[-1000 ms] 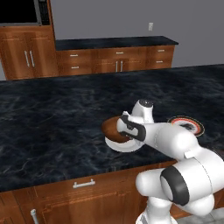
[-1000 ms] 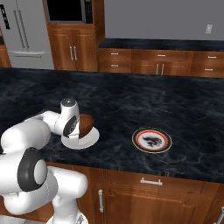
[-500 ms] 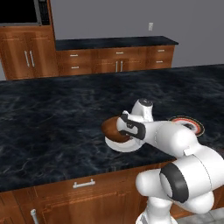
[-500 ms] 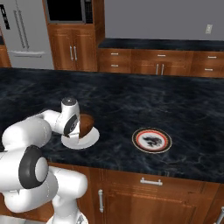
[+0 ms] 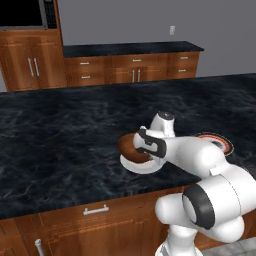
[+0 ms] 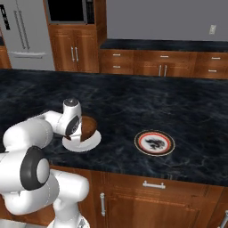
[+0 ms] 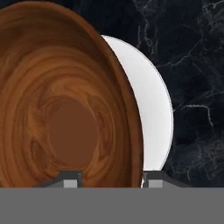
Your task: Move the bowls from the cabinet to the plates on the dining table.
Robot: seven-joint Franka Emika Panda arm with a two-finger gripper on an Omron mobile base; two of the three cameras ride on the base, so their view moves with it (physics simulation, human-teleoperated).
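A deep, glossy dark-brown wooden bowl rests on a plain white plate near the front edge of the dining table. My gripper is low over the bowl's near side. It is open, one fingertip inside the bowl and the other outside, with the rim between them and a clear gap on the inner side. A second plate, red-rimmed with a dark pattern, lies bare to the right. The cabinet is out of view.
Low wooden drawers and doors under a dark counter line the back wall. A tall wooden unit with a microwave stands at the back left, with a steel fridge beside it.
The fingers have spread apart from the bowl's rim. The bowl stays on the white plate and the arm has hardly moved.
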